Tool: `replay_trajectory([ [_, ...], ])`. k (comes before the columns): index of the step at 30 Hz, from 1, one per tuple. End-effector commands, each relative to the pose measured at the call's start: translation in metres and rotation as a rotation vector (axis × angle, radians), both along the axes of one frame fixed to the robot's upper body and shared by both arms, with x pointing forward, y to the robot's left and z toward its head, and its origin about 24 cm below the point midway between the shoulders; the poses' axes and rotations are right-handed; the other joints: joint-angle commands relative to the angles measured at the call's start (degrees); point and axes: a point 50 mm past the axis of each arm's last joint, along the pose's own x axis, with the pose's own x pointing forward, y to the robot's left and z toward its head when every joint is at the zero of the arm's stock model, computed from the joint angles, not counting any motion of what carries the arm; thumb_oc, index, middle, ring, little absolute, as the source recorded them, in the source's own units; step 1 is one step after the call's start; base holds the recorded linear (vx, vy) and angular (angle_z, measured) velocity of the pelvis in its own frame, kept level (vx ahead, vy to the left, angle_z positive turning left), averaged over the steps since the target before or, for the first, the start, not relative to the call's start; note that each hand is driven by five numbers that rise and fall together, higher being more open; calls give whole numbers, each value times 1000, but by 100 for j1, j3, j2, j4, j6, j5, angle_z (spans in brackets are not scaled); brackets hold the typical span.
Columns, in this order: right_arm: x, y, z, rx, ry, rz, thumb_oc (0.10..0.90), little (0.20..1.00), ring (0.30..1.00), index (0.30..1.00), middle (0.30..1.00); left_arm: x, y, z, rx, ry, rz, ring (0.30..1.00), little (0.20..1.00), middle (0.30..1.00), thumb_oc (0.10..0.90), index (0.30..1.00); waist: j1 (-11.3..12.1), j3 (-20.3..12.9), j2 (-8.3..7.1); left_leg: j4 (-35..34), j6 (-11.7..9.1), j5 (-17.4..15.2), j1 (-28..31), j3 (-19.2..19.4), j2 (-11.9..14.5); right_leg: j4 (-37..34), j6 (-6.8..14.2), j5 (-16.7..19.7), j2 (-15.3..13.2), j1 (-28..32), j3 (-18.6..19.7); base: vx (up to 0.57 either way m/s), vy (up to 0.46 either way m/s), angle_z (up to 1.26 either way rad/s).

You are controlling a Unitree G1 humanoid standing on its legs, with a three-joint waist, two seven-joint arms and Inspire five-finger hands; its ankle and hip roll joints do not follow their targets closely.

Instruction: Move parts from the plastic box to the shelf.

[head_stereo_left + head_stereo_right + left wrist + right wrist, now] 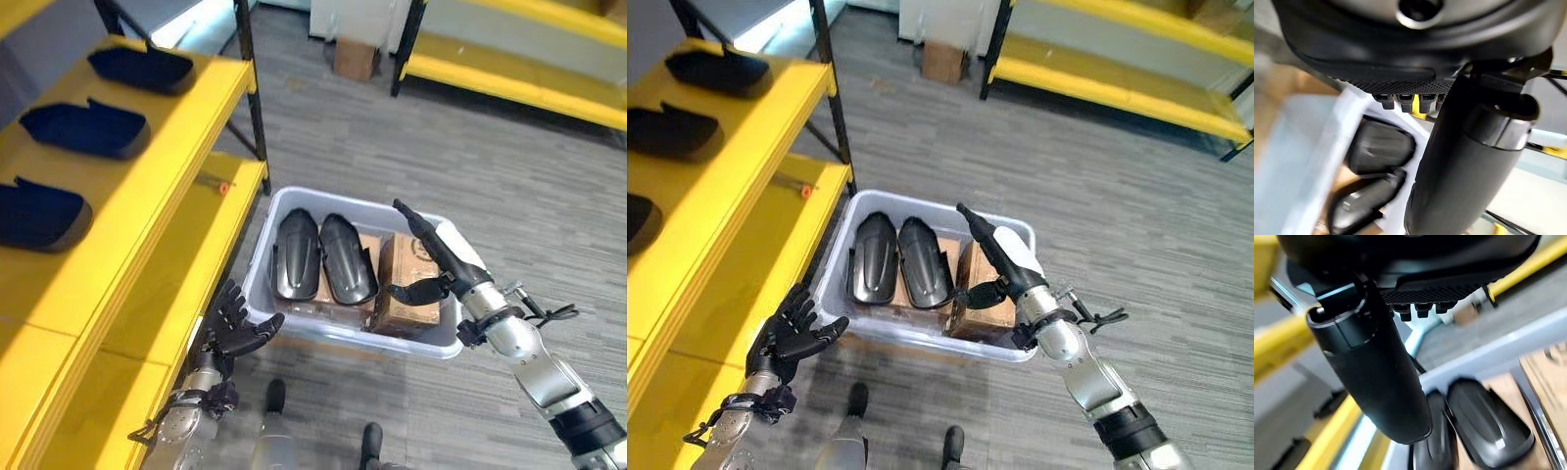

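Observation:
A pale plastic box (pixel 294 326) sits on the floor beside the yellow shelf (pixel 147 206). Two black curved parts (pixel 297 253) (pixel 348 258) lie side by side in it on brown cardboard boxes (pixel 407 279). My right hand (pixel 438 257) hovers open over the box's right half, fingers straight, thumb spread, holding nothing. My left hand (pixel 233 328) is open at the box's near left corner, between box and shelf, fingers spread and empty. Three dark parts (pixel 142 69) (pixel 86 128) (pixel 39 213) rest in a row on the shelf's top board. The two boxed parts (pixel 1488 423) also show past the right thumb (pixel 1376 367).
A lower yellow shelf board (pixel 211 255) carries a small orange item (pixel 223 187). The shelf's black upright (pixel 252 98) stands just behind the box. Another yellow rack (pixel 509 78) runs along the far right, with a cardboard box (pixel 355 59) on the grey floor beyond.

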Motion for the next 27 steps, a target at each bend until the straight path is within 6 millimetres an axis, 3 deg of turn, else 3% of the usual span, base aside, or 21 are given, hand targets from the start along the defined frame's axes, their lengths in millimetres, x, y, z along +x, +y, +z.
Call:
replay_trajectory([
  [1, 16, 8, 76, 32, -310, 35, 900, 1000, 1000, 1000, 1000, 25, 1, 52, 50, -270, -32, 1000, 1000, 1000, 900, 1000, 4, 171, -122, 290, -56, -410, -128, 75, 314, 304, 342, -544, -489, 364, 23, -70, 81, -13],
  [10, 45, 10, 96, -43, -380, -64, 900, 1000, 1000, 1000, 1000, 47, -5, 79, 54, -397, 40, 1000, 1000, 1000, 900, 1000, 36, 1016, -257, 679, 7, -490, -1000, 135, 182, 344, 416, -179, -650, -385, 125, -48, 54, -10],
  [27, 52, 5, 135, -135, -560, -148, 900, 1000, 1000, 1000, 1000, 59, -10, 97, 47, -475, 85, 1000, 1000, 1000, 900, 1000, 73, 1656, -316, 954, 52, -568, -1749, -71, 52, 400, 415, -207, -629, -809, 61, -8, -4, 3],
])
